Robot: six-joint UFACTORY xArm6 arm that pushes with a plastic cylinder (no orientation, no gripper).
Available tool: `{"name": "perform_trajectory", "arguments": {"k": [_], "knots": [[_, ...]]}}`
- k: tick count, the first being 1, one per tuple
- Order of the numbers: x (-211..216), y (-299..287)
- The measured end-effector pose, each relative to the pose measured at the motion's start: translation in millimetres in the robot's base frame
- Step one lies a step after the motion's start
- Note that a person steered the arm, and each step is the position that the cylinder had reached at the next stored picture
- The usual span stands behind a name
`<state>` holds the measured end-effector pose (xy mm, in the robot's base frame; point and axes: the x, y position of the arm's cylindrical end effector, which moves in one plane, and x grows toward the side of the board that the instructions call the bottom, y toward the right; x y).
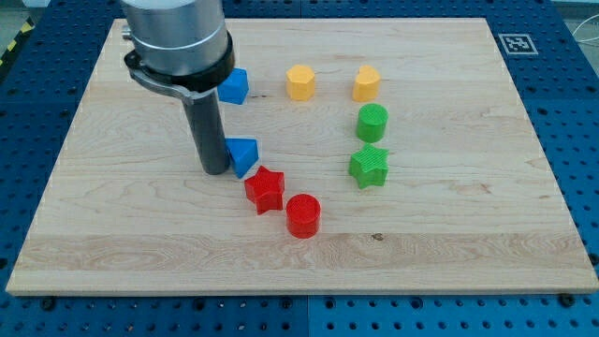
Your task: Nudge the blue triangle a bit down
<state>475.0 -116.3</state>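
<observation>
Worktop [449,243], pale wood board on a blue perforated base [571,112].

- My tip [214,170] — lower end of the dark rod, no claw fitted, so nothing to spread or pinch; it stands touching or just beside the blue triangle's left side.
- Blue triangle [244,153] — left of the board's centre, just above and left of the red star.
- Blue cube-like block [234,86], at the view's top, partly behind the arm's grey housing [176,37].
- Red star [265,190]; red cylinder [302,215] just below and right of it.
- Two yellow blocks [300,81] [366,83], top row, shapes unclear.
- Green cylinder [372,122]; green star [369,167] beneath it.
</observation>
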Motion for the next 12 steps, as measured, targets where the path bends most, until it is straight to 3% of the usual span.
{"name": "perform_trajectory", "arguments": {"k": [1,3,7,12], "knots": [[-22.1,-43.9],[-52.6,-25.5],[-39.3,33.1],[-37.5,20.2]]}}
